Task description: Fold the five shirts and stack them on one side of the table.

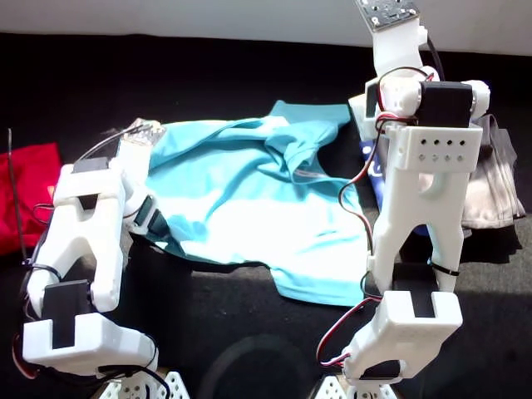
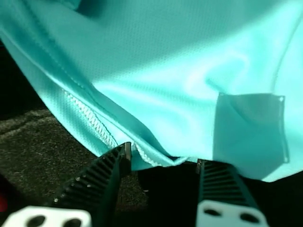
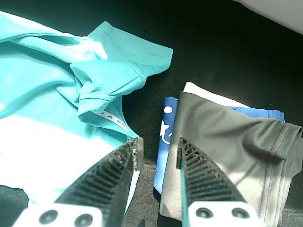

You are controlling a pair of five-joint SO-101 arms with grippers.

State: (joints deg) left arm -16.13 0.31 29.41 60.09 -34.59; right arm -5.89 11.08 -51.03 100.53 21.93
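Now your left tool [image 2: 163,158], jaws apart, sits at the hem [image 2: 94,120] of the teal shirt [image 1: 249,191], which sprawls across the surface [image 1: 249,66] toward your right tool [image 3: 158,144], also apart, near its collar [image 3: 102,111].

Teal shirt [image 1: 249,195]: unfolded, rumpled, spread across middle of table [image 1: 208,79], neck area bunched, one sleeve toward far side. Red shirt [image 1: 29,191]: crumpled at left edge, well apart from teal. Folded stack at right: grey shirt [image 3: 236,142] on top, blue shirt [image 3: 165,137] beneath, white shirt [image 3: 203,93] edge peeking out.
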